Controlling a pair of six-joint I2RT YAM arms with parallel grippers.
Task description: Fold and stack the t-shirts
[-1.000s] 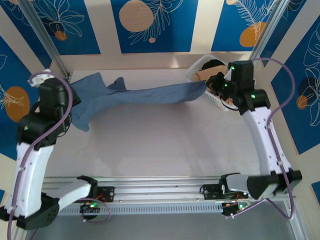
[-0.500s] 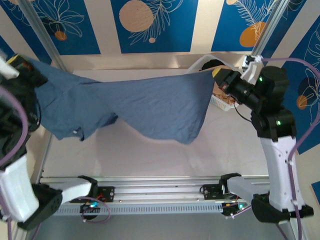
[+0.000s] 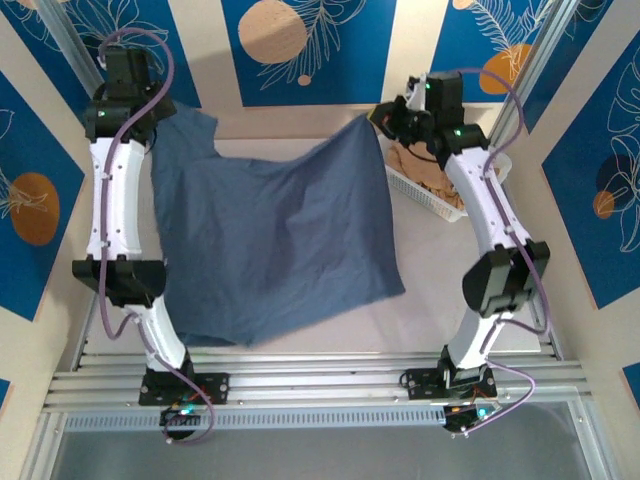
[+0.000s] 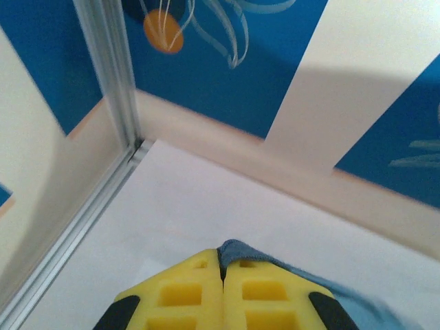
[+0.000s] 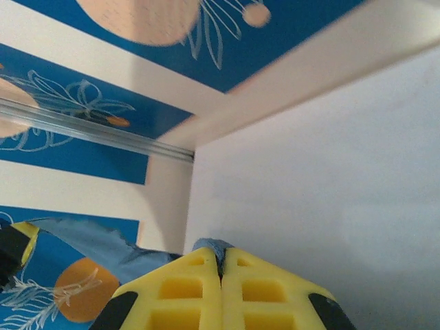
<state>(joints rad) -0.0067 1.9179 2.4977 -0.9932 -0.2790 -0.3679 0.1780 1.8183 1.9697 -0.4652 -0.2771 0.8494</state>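
Observation:
The slate-blue t-shirt (image 3: 270,230) hangs spread out between my two grippers at the far side of the table, its lower hem draping toward the near edge. My left gripper (image 3: 165,115) is shut on the shirt's upper left corner, and in the left wrist view a blue hem (image 4: 265,256) pokes out between the yellow fingers (image 4: 221,256). My right gripper (image 3: 380,118) is shut on the upper right corner, where a fold of blue cloth (image 5: 208,245) is pinched in the jaws (image 5: 221,257). The tan t-shirt (image 3: 425,170) lies crumpled in the basket.
The white lattice basket (image 3: 440,205) sits at the far right, just behind the right arm. Aluminium frame posts (image 3: 75,45) stand at the back corners, and a rail (image 3: 320,385) runs along the near edge. Patterned blue walls close in the back and sides.
Both arms have moved inward and toward the far side of the table. The blue shirt went from a stretched band to a wide sheet hanging between them.

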